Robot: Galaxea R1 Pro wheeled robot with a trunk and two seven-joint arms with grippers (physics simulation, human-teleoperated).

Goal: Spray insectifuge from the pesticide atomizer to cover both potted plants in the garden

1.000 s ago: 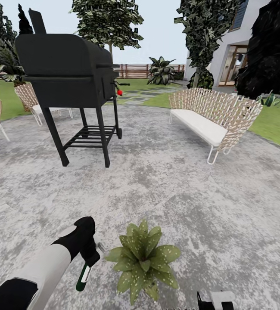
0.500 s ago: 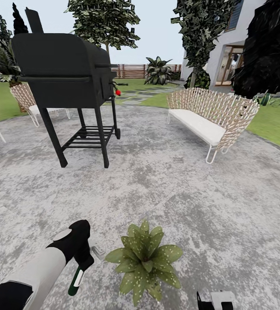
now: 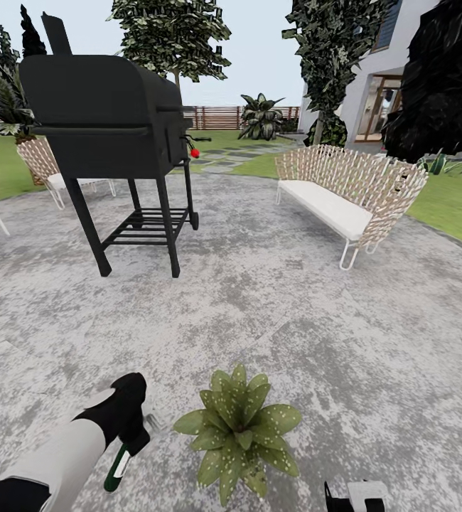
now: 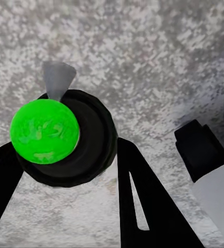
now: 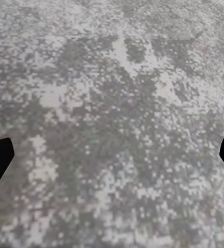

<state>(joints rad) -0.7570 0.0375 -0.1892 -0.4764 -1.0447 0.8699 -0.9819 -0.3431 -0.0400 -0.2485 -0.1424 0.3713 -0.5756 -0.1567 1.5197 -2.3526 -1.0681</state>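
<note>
The slim dark green pesticide atomizer (image 3: 119,464) with its white label band hangs clenched in the left hand (image 3: 136,435) just beside the speckled-leaf potted plant (image 3: 239,429) on the mottled grey concrete patio (image 3: 316,327), while the right hand (image 5: 112,155) hovers released over bare concrete.

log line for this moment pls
left gripper: shut on pesticide atomizer | potted plant: beside it on patio | right gripper: open
</note>
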